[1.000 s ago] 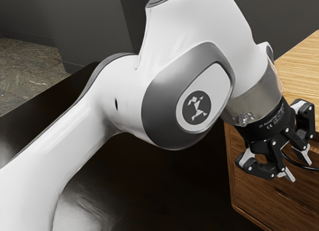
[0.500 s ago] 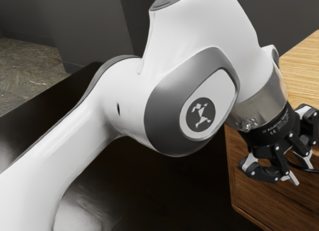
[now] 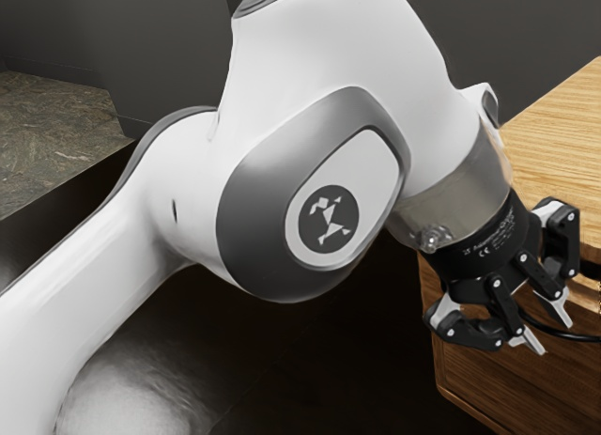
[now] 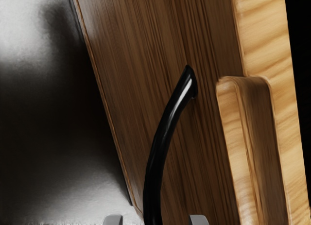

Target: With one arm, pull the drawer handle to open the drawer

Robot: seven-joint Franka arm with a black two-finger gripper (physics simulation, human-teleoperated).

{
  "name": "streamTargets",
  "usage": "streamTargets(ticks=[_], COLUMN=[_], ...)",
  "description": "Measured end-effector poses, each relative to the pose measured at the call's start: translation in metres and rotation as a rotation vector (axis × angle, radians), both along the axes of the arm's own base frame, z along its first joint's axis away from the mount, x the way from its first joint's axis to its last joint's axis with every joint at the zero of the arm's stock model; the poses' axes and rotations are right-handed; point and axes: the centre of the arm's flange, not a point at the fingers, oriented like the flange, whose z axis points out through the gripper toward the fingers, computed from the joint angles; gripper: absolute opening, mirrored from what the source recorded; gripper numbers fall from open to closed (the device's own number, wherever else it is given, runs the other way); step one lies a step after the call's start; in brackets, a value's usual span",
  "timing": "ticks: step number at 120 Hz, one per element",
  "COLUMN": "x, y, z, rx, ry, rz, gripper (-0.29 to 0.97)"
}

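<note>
Dark room, wooden cabinet. Gripper at drawer front, fingers apart, straddling the black handle, not clamped.

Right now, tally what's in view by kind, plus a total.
wooden drawer cabinet: 1
black drawer handle: 1
gripper: 1
Total: 3
</note>
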Motion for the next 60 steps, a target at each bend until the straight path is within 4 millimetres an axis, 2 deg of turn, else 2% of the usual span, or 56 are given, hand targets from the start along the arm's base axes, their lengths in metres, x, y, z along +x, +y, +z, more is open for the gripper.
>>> streamTargets(ticks=[60], x=[-0.024], y=[0.013], z=[0.003], rx=[-0.010], ry=[0.001], rz=[0.005], gripper=[0.10])
